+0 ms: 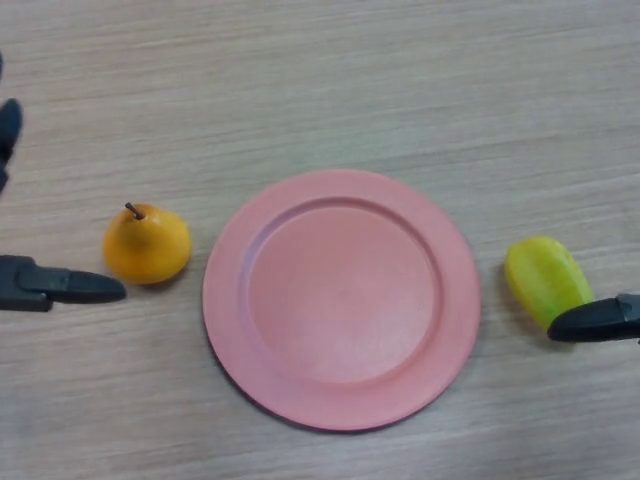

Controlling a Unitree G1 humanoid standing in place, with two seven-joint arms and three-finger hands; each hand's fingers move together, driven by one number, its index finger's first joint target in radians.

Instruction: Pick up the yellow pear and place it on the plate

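Observation:
A yellow-orange pear (147, 244) with a short brown stem lies on the wooden table, just left of the pink plate (340, 297). The plate is bare. My left hand (60, 284) shows at the left edge, a straight finger pointing right with its tip just below and left of the pear, a small gap between them. Another part of that hand peeks in higher at the left edge. My right hand (598, 320) enters at the right edge, a straight finger held high above the lower right of a yellow-green fruit (546, 279).
The yellow-green fruit lies right of the plate, close to its rim. The wooden table (330, 80) stretches across the far side.

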